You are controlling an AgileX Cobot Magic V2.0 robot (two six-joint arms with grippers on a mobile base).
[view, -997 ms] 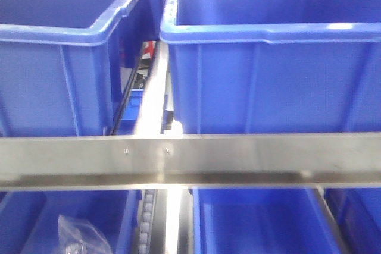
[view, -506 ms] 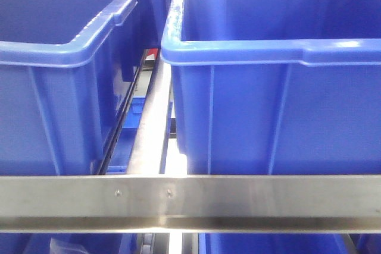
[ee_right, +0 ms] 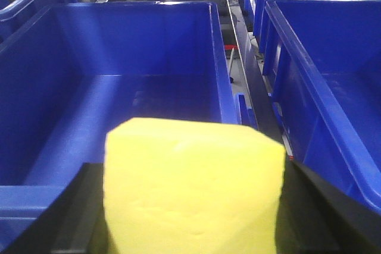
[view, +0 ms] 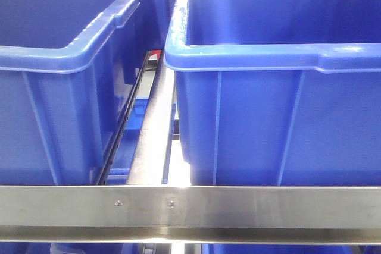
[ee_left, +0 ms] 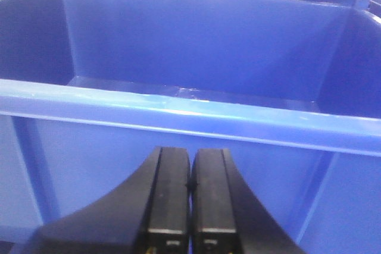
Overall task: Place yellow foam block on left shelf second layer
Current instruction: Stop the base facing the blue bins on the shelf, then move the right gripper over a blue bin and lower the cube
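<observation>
Yellow foam block (ee_right: 193,185) held before blue bin (ee_right: 221,69)
Right claw (ee_right: 195,212) gripped the block; left claw (ee_left: 190,206) was closed, empty. Lifting clear of the bin's near rim before release was advisable.

Left blue bin (view: 53,63) and right blue bin (view: 250,59) stand apart behind a steel crossbar (view: 256,205), a rail (view: 152,129) seemingly between them.

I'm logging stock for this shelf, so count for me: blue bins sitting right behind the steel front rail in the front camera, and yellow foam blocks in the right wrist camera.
2 blue bins behind the steel rail: the left bin and the right bin
1 yellow foam block
Total: 3
</observation>
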